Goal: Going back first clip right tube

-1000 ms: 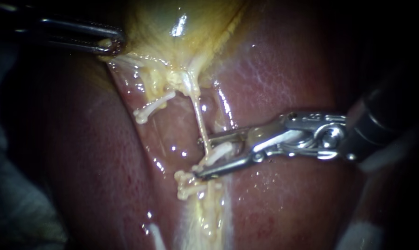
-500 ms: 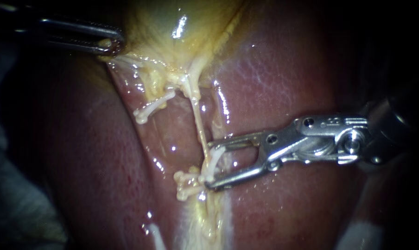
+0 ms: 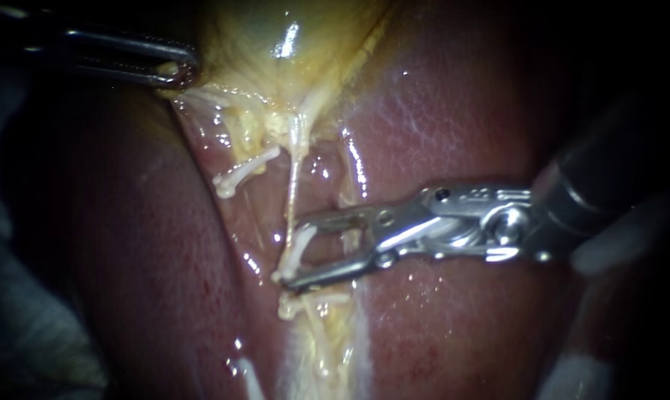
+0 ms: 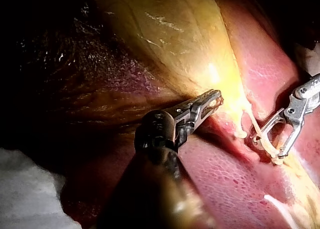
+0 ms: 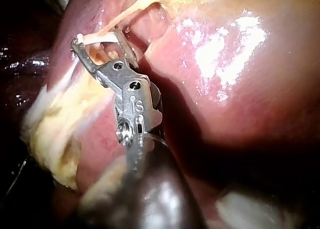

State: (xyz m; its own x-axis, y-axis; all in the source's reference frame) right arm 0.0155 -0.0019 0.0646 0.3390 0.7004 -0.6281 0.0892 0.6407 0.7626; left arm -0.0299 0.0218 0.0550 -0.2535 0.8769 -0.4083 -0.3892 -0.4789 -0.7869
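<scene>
My right instrument (image 3: 289,253) comes in from the right over the liver, jaws open wide. A white clip (image 3: 294,252) lies slanted across the gap at the jaw tips, sitting on the thin pale right tube (image 3: 294,178) that runs down from the gallbladder (image 3: 276,44). The right wrist view shows the same clip (image 5: 95,37) spanning the tips of my right instrument (image 5: 97,39). Another white clip (image 3: 294,302) sits just below the jaws. A further clip (image 3: 242,172) lies on the left tube. My left instrument (image 3: 176,72) is shut on the gallbladder's edge, as the left wrist view (image 4: 212,100) confirms.
Glistening red liver (image 3: 461,133) surrounds the tubes on both sides. Yellow fatty tissue (image 3: 327,355) trails downward below the clips. Pale cloth (image 4: 25,189) lies beside my left instrument's shaft.
My right instrument first drew back right until the clip sat at its jaw tips, then shifted left. The clip and the tube's lower part moved left with it. The left instrument held still.
</scene>
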